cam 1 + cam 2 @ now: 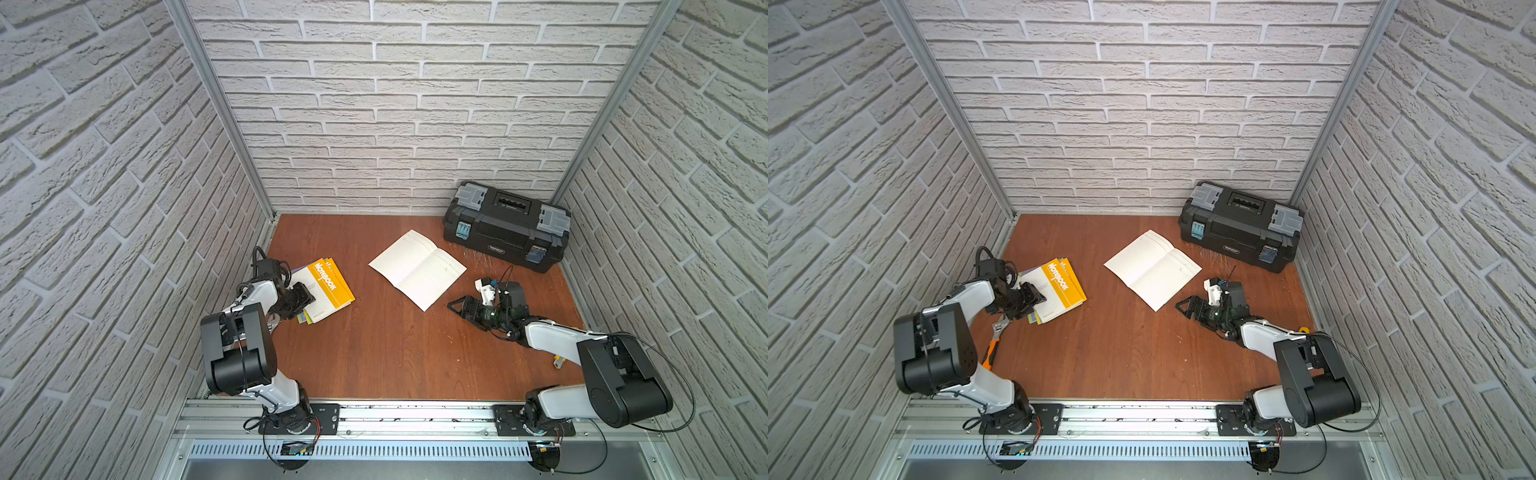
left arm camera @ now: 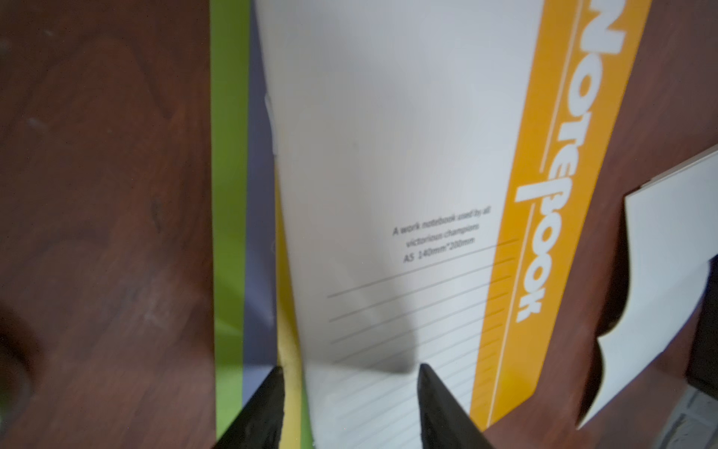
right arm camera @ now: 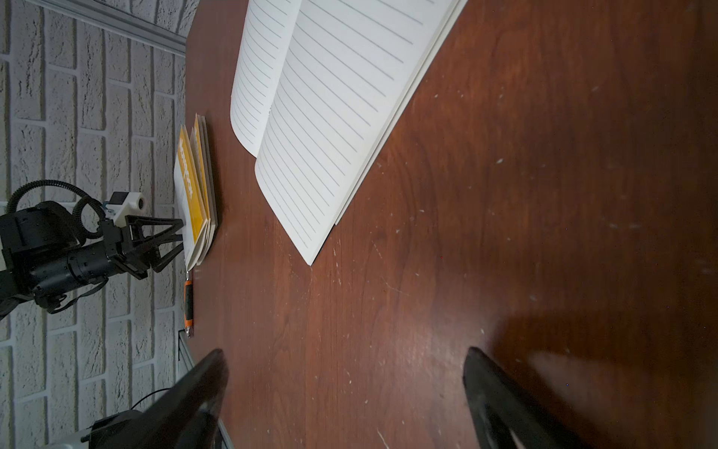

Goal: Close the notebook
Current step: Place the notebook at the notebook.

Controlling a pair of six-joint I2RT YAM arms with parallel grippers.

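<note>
So, the left hand (image 2: pixel 349 373) is seen over the yellow notebook (image 1: pixel 332 286), jaws parted, nothing pinched. That one is already shut, sat on a small stack (image 2: pixel 229 194) at the left of the surface (image 1: pixel 374 361). Mid-surface though, a lined notebook (image 1: pixel 417 268) is still laid wide open. The right hand (image 3: pixel 345 353) is parked near its closest corner, jaws spread wide, empty. Probably half done at best: that flip is what's left.

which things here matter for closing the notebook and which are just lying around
For the job: open notebook, right gripper beside it, left gripper.
Lying about: stack of closed notebooks under the left gripper, toolbox, wrench.
</note>
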